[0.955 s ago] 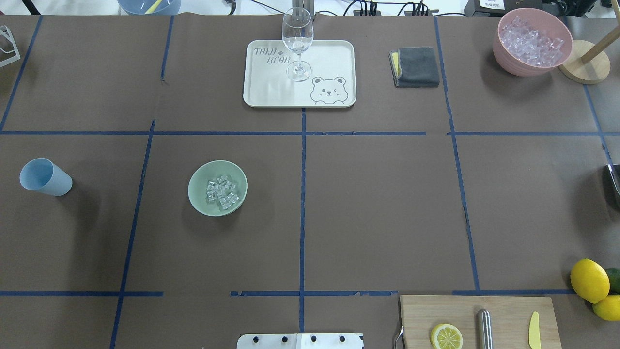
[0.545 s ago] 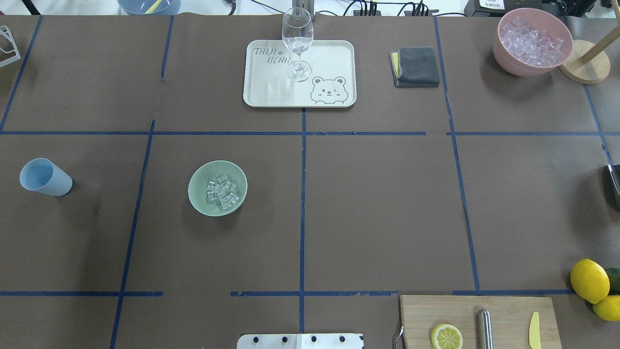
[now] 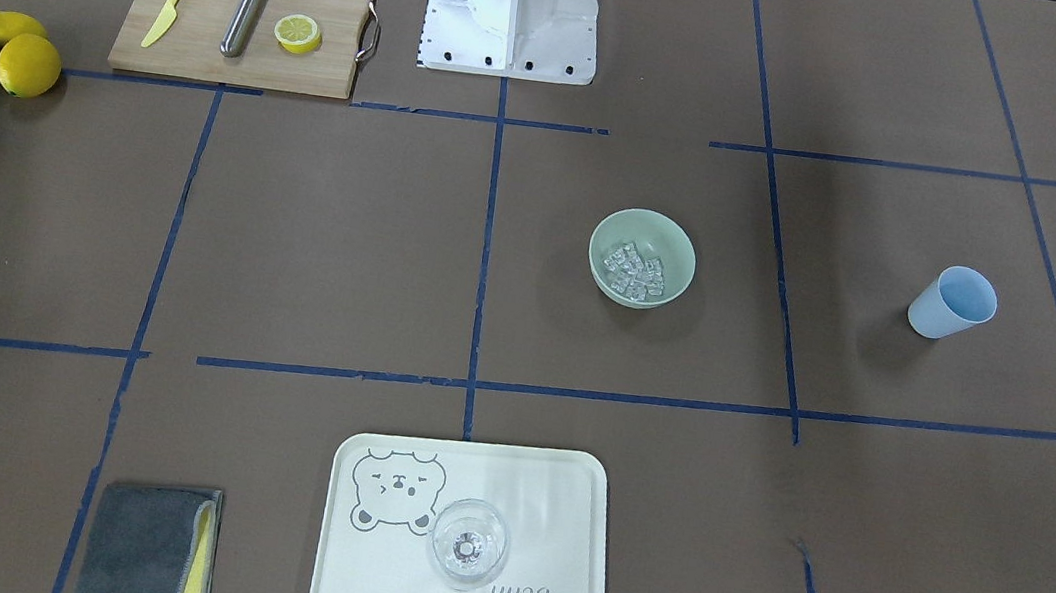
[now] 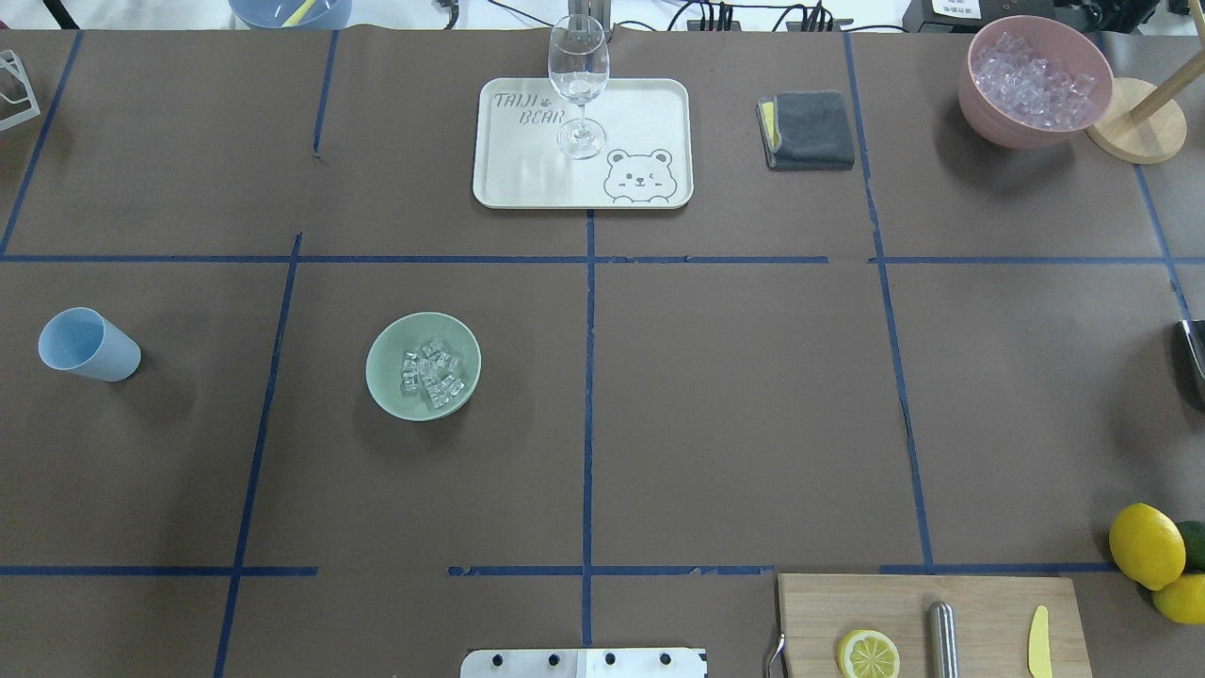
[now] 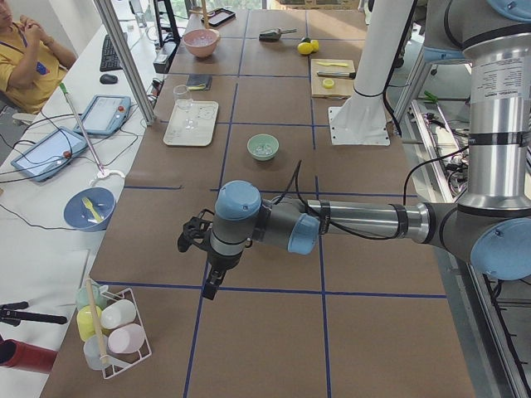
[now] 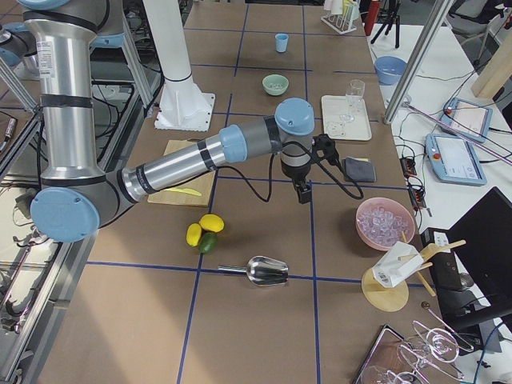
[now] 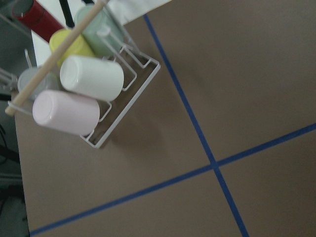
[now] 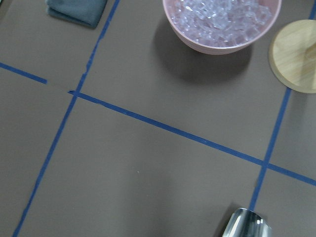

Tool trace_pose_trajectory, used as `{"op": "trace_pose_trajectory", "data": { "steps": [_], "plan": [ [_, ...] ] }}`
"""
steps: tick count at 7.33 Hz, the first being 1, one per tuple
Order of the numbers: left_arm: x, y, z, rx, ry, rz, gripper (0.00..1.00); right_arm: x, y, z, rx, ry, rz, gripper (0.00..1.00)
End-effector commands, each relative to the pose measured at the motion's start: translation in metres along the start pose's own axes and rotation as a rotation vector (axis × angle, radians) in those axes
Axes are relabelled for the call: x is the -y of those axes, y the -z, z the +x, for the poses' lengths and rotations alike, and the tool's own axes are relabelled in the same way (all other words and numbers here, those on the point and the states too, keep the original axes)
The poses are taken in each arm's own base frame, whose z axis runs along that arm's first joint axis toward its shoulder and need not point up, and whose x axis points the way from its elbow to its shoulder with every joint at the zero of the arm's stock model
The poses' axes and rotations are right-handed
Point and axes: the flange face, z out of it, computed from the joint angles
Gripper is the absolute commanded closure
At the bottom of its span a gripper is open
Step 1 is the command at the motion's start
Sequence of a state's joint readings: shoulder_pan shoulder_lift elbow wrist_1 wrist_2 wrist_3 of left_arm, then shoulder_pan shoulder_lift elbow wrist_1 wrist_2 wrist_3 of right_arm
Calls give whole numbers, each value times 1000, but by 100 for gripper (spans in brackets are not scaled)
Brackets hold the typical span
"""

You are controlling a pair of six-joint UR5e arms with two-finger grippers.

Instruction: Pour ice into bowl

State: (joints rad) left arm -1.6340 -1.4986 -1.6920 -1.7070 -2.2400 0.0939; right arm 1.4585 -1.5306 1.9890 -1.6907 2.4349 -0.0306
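Observation:
The pale mint-green bowl (image 4: 377, 358) sits left of the table's middle and holds a small heap of clear ice (image 4: 431, 373); it also shows in the front-facing view (image 3: 674, 249). An empty light blue cup (image 4: 88, 344) stands apart, far to the bowl's left. My left gripper (image 5: 211, 287) shows only in the exterior left view, hanging over bare table at the left end, away from cup and bowl. My right gripper (image 6: 304, 194) shows only in the exterior right view, over the table's right part. Both are open.
A pink bowl (image 4: 979, 104) full of ice stands at the far right. A cream tray (image 4: 640, 113) bears a wine glass (image 4: 578, 85). A grey cloth (image 4: 807, 129), a cutting board (image 4: 979, 603), lemons (image 4: 1146, 544), a metal scoop (image 6: 264, 270) and a cup rack (image 7: 84, 89) lie around.

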Motion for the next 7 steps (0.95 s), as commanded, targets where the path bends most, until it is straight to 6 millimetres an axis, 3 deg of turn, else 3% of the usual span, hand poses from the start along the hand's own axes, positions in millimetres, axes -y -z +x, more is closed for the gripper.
{"op": "trace_pose_trajectory", "data": {
  "steps": [1, 2, 3, 5, 7],
  "plan": [
    [-14, -2, 0, -148, 161, -115, 0, 67, -19, -114, 63, -12, -4, 0],
    [-14, 2, 4, -148, 174, -108, 0, 90, -29, -163, 82, -45, -10, 0],
    [-10, 8, 8, -146, 162, -95, 0, 112, -43, -231, 87, -82, -10, 0],
    [-1, 21, 17, -143, 136, -67, 0, 122, -89, -369, 91, -137, -28, 0],
    [1, 24, 20, -143, 126, -59, 0, 130, -119, -469, 82, -187, -5, 0]
  ]
}}
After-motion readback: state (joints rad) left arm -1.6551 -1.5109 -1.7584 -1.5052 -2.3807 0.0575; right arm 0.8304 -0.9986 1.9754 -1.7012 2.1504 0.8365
